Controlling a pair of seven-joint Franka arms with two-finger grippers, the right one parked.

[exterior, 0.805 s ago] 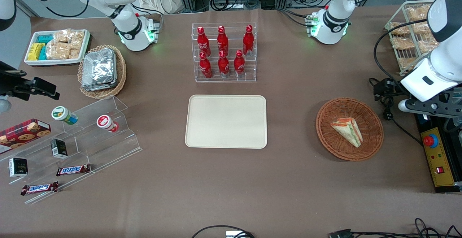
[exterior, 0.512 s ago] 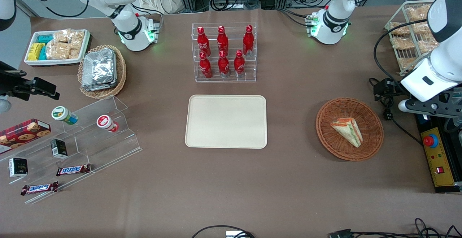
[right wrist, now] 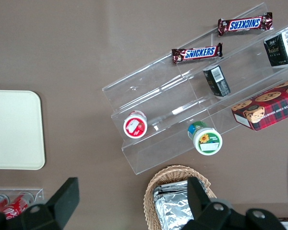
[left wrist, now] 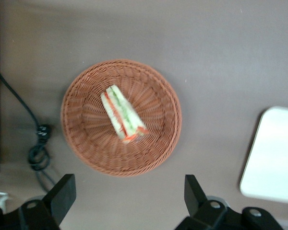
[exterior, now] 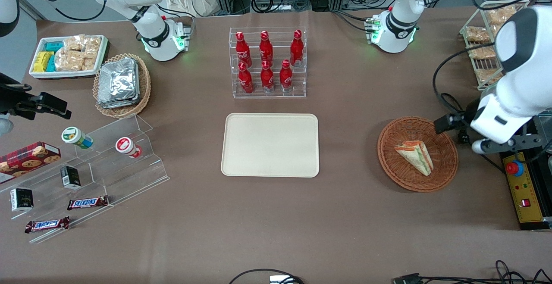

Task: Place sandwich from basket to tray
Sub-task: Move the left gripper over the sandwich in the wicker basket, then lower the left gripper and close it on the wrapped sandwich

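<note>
**A:** How do the jaws stand, and where?

**B:** The gripper [left wrist: 127, 201] has its jaws spread wide with nothing between them. It hangs high over the tabletop [exterior: 353, 215] at the working arm's end, just off the rim of the basket [exterior: 448, 163], not yet over its middle.

**A:** And the sandwich?

**B:** The sandwich [exterior: 415, 156] lies on its side inside the basket, roughly central. In the front view its broad end points to about ten o'clock and its narrow tip to about five. From the basket, the tray [exterior: 270, 120] lies at nine o'clock, well apart, with nothing on it.

**A:** How will it handle?

**B:** I judge it light and soft. Pale bread with layered filling would squash or slide apart under a hard pinch. I would close across the two bread faces near the thick middle, not at the thin tip, and gently.

**A:** Counts?

**B:** One sandwich, one reddish-brown basket, one tray. Farther from the camera than the tray stands a clear rack with six red bottles [exterior: 266, 62], three and three.
</note>
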